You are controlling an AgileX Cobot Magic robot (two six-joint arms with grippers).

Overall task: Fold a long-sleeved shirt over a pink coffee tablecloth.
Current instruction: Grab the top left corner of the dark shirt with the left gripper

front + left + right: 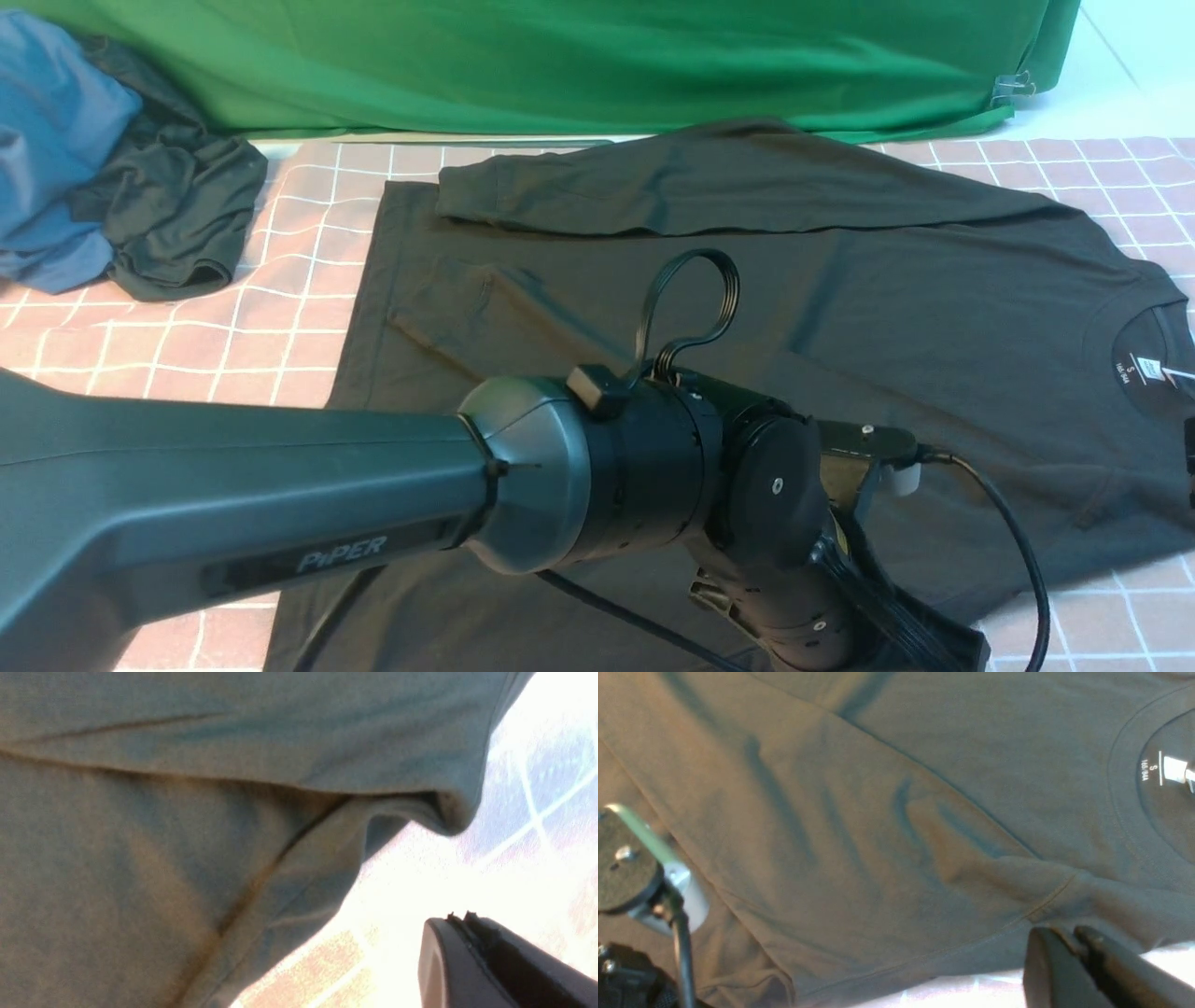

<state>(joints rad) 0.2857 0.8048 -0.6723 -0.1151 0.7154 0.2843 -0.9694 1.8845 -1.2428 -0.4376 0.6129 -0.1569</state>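
Observation:
The black long-sleeved shirt (840,280) lies spread on the pink coffee tablecloth (187,345), collar and white neck label (1153,369) at the right. Its far sleeve is folded across the body; no chest print shows. My left arm (775,523) reaches across the shirt's near side, its fingertips below the front view's edge. In the left wrist view my left gripper (460,917) is shut with nothing in it, hovering beside a raised fold of the shirt (140,858) over the tablecloth (537,812). My right gripper (1069,931) is closing well above the shirt.
A bright green fabric (607,65) hangs along the back. A blue cloth (56,140) and a smaller dark garment (177,205) lie bunched at the far left. The left arm's cable (1018,551) loops over the shirt's near part.

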